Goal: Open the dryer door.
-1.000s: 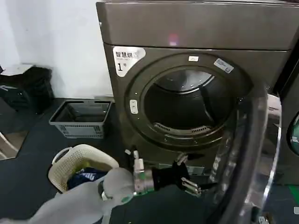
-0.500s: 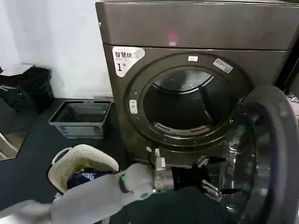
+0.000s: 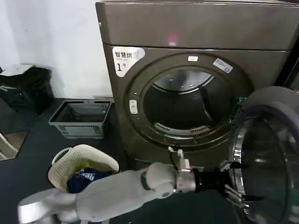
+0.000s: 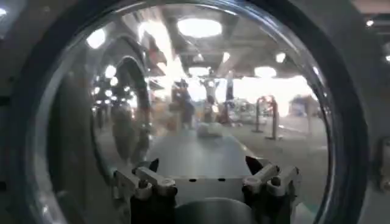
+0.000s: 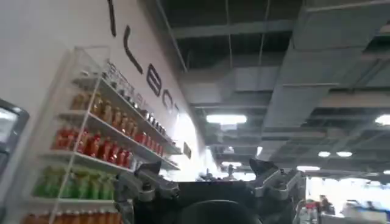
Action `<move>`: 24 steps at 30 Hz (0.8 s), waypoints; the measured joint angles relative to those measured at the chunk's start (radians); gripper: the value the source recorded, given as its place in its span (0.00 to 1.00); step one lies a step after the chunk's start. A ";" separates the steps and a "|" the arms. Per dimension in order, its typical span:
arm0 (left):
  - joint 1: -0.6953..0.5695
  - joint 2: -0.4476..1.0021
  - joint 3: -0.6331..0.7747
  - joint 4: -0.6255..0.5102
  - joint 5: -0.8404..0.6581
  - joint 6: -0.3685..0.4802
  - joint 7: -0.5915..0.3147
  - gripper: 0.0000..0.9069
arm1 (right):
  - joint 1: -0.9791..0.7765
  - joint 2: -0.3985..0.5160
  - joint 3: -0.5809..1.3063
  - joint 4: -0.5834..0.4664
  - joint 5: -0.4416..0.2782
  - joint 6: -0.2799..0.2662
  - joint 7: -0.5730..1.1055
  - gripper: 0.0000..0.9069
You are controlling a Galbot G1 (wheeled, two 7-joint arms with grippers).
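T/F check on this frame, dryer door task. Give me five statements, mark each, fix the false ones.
1. The dryer door is swung open, so the drum opening is exposed. True.
2. The left gripper is at the door's chrome rim. True.
3. The left gripper's fingers are clamped shut. False: in the left wrist view they are spread apart, facing the door glass.
4. The grey crate stands on top of the dryer. False: it sits on the floor beside the machine.
5. The cream laundry basket holds dark blue fabric. True.
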State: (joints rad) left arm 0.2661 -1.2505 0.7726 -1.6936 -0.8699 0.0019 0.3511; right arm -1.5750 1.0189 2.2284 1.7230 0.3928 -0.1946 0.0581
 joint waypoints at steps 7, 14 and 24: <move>-0.024 -0.086 0.030 0.057 0.012 -0.003 -0.002 1.00 | 0.015 -0.002 0.010 -0.033 -0.074 -0.017 0.007 1.00; -0.039 -0.185 0.040 0.148 0.020 -0.009 -0.012 1.00 | 0.021 -0.008 0.045 -0.040 -0.125 -0.041 0.015 1.00; -0.055 -0.324 0.062 0.293 0.055 -0.040 -0.010 1.00 | -0.002 -0.017 0.090 -0.033 -0.126 -0.044 0.012 1.00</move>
State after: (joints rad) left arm 0.2107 -1.5742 0.8347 -1.4007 -0.8151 -0.0381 0.3410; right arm -1.5771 1.0017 2.3182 1.6902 0.2672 -0.2384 0.0700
